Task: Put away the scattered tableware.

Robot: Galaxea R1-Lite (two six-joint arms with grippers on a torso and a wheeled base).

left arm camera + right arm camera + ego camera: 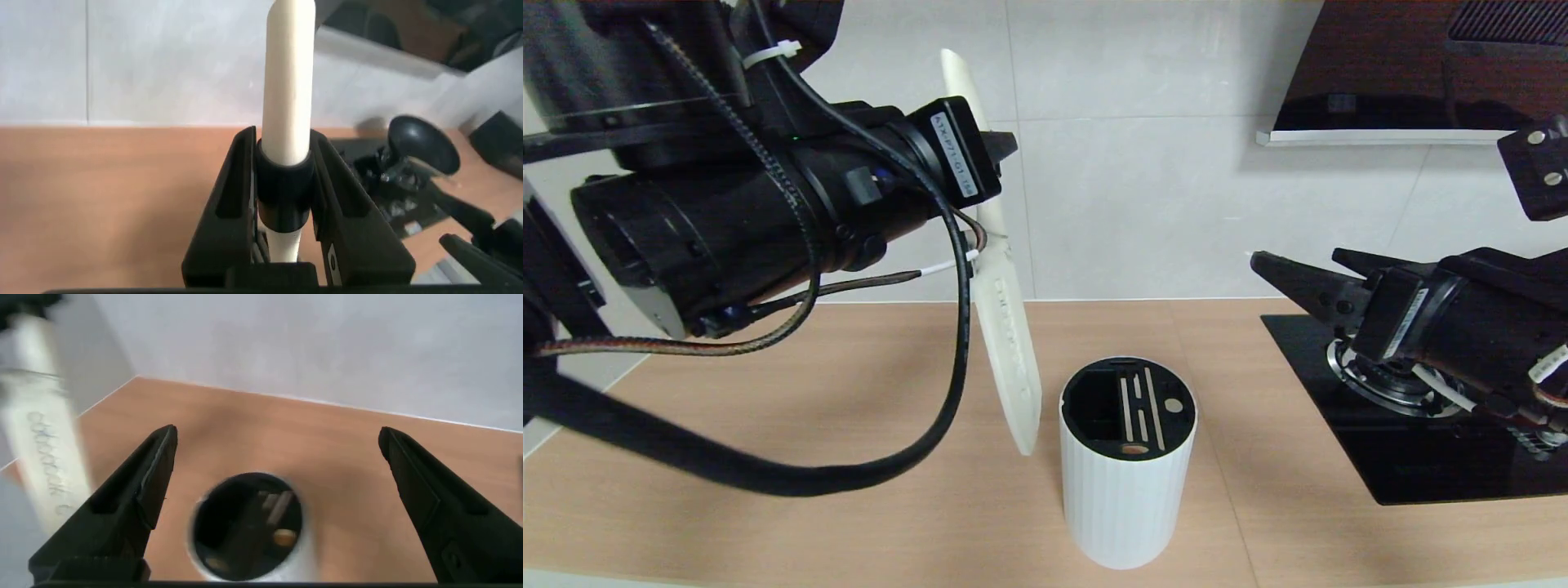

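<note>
Between our left fingers (239, 175) sits the cream utensil (1009, 343), clamped at a dark collar on its handle. The left gripper (995, 159) holds it well above the bench (686, 523). The rounded handle end points up toward the tiled wall and the flat, textured blade hangs down, slightly tilted. The blade tip is in the air just beside the rim of the white ribbed holder (1127, 498), on its left side, and we cannot tell whether they touch. From our left wrist, the handle (288, 73) rises straight out of the closed left gripper (285, 163), with the wooden bench (106, 196) behind it.

Our right gripper (1294, 260) has its fingers spread wide apart with nothing between them. It hovers over the black cooktop (1421, 457) set into the right side of the bench, with its tips pointing toward the holder. From our right wrist, the two dark fingers (139, 490) frame the holder (193, 539) from above.

The holder stands upright near the bench's near edge, about midway along it. Its top is a black insert with long slots and an open compartment. We cannot make out what the small pieces inside are.
</note>
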